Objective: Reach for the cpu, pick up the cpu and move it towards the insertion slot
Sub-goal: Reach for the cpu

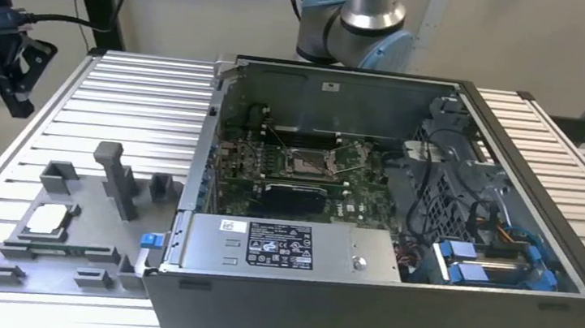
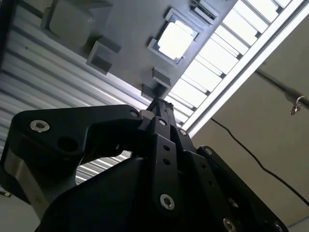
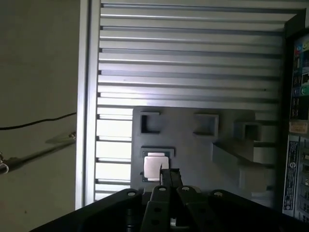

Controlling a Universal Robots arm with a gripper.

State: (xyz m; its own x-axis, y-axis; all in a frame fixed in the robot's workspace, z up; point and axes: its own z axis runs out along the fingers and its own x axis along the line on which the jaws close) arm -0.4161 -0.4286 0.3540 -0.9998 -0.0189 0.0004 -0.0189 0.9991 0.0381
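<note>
Slats of ribbed aluminium are seen to form the counter (image 1: 135, 107) in the exterior view. There the cpu (image 1: 48, 220), a flat silvery square, is seated untouched in a grey plastic fixture (image 1: 42, 272) at that view's left. The insertion slot (image 1: 309, 163), shiny-framed, is set in green board inside the open computer case (image 1: 365, 302). In the second wrist view the black pincer (image 2: 157, 102) is shown with its fingers drawn together and nothing held. In the first wrist view its tips (image 3: 169, 173) are overlapped with the cpu's (image 3: 153, 166) edge.
</note>
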